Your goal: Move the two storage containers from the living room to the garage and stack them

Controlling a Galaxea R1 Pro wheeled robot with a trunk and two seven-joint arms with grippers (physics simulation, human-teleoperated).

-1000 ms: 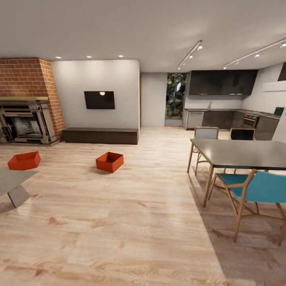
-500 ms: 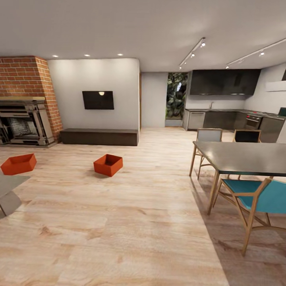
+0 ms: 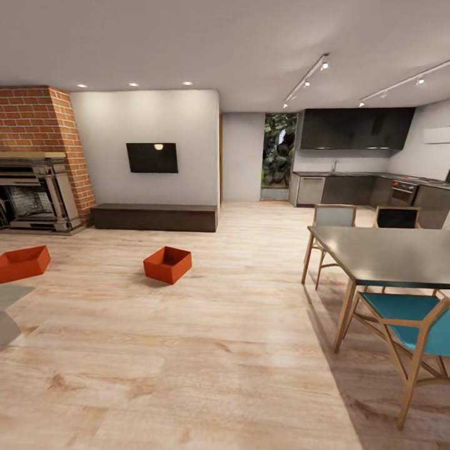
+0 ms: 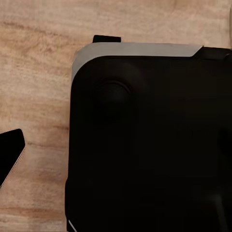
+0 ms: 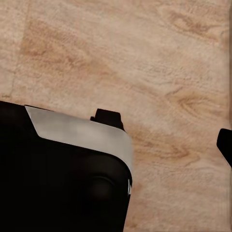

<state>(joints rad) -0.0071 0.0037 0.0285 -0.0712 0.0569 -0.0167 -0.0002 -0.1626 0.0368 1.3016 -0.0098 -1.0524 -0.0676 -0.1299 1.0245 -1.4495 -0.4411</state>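
Although both bins lie well ahead of the robot, their build can already be judged from the head view. The 2 storage containers sit on the light wood-plank floor point(image 3: 206, 350) of the living room: the nearer container point(image 3: 167, 264) is out in the open in front of the low dark bench point(image 3: 154, 217), and the farther-left container point(image 3: 24, 263) lies near the brick fireplace point(image 3: 39, 162), cut by the picture's edge. They are well apart from each other, both upright with open tops.

Each looks like a thin-walled, rigid bin, probably light and empty, with smooth sides that could slip under a side squeeze. The safest hold is likely a pinch over 1 top rim wall, mid-length, so the bin hangs level; a corner grip may let it swing. Thin walls might flex a little, so a firm, not crushing, pinch seems right.

Both wrist views look down on plank floor past a dark robot body panel point(image 4: 145, 145), with only dark slivers at the picture edges, so I cannot tell whether either gripper is open or closed.
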